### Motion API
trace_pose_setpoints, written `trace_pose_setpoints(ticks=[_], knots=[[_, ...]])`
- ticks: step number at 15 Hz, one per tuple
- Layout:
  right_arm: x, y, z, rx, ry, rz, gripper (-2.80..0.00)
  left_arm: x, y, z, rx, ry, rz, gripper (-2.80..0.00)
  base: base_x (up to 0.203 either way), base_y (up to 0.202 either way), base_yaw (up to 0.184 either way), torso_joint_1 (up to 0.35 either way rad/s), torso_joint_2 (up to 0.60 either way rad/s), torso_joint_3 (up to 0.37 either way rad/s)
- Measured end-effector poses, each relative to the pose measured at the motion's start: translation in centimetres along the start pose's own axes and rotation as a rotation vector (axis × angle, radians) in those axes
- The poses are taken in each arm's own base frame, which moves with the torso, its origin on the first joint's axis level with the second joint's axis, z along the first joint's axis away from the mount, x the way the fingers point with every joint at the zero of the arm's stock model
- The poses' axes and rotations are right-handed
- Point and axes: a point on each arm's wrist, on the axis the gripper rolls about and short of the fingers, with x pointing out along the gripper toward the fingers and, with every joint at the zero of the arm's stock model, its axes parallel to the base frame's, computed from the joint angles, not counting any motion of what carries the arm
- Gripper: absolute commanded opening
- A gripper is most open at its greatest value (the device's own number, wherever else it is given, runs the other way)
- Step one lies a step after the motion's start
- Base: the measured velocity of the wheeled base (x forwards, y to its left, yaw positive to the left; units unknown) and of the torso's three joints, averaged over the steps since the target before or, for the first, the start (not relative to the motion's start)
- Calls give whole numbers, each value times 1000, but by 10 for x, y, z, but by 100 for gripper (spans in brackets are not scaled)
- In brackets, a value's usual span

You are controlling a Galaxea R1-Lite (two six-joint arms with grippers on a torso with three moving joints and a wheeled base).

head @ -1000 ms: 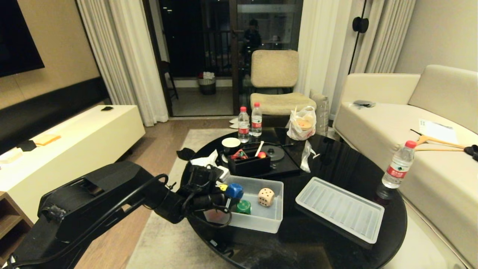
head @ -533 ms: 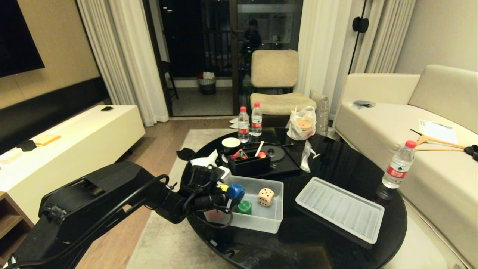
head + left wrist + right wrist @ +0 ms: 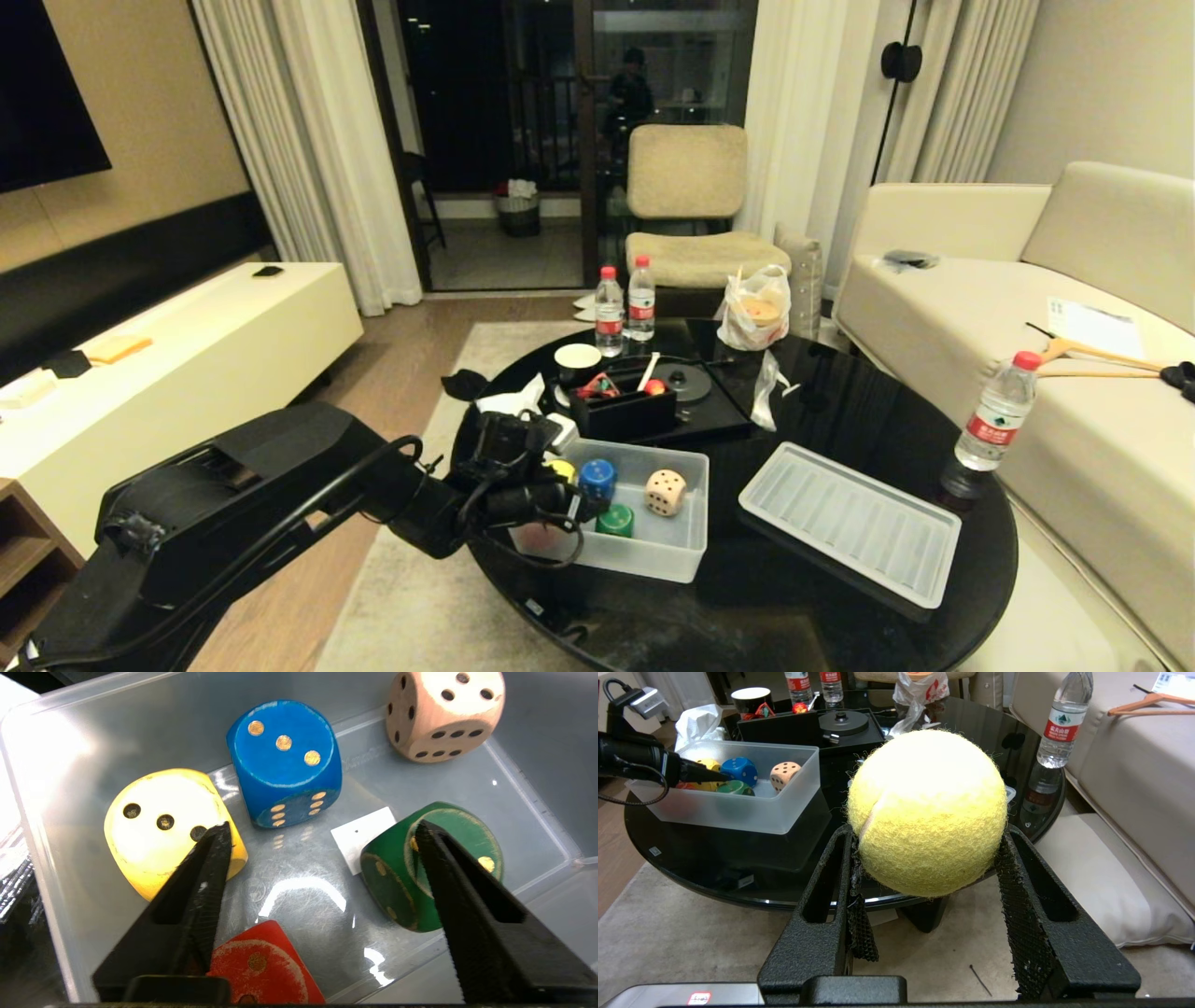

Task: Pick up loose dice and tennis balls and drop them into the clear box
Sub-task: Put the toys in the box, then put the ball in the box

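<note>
My left gripper (image 3: 322, 828) hangs open over the clear box (image 3: 686, 541) with nothing between its fingers; in the head view the left gripper (image 3: 571, 504) sits at the box's left end. Inside the box lie the blue die (image 3: 285, 756), yellow die (image 3: 159, 826), green die (image 3: 387, 882), red-orange die (image 3: 261, 966) and beige die (image 3: 444, 714). My right gripper (image 3: 927, 833) is shut on a fuzzy yellow-green tennis ball (image 3: 927, 807), held off the near side of the table and outside the head view.
The box's ribbed lid (image 3: 850, 523) lies flat to its right on the round black table (image 3: 840, 392). Behind the box stands a black organiser tray (image 3: 624, 411), with bottles (image 3: 609, 313) and a plastic bag (image 3: 756, 308) further back. A water bottle (image 3: 994, 415) stands near the sofa (image 3: 1027, 308).
My left gripper has opened and let go of the blue die, which dropped into the clear box beside the green one. The arm itself stayed still.
</note>
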Motion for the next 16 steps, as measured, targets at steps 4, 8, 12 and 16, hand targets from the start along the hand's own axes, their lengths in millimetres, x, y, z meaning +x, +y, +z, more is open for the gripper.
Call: trace_pose_setpoints(ticks=[4,8,12,16], knots=[[0,0,0,0,0,0,-280,-20,-3,16,-3,-27,-1,0,0,0,0,0,0,0],[0,0,0,-2,0,0,-280,-71,-10,49,-2,-86,-5,-280,0,0,0,0,0,0],[0,0,0,-2,0,0,-280,-142,-11,85,3,-189,13,-280,0,0,0,0,0,0],[0,0,0,-4,0,0,-280,-229,0,110,1,-321,87,-280,0,0,0,0,0,0]])
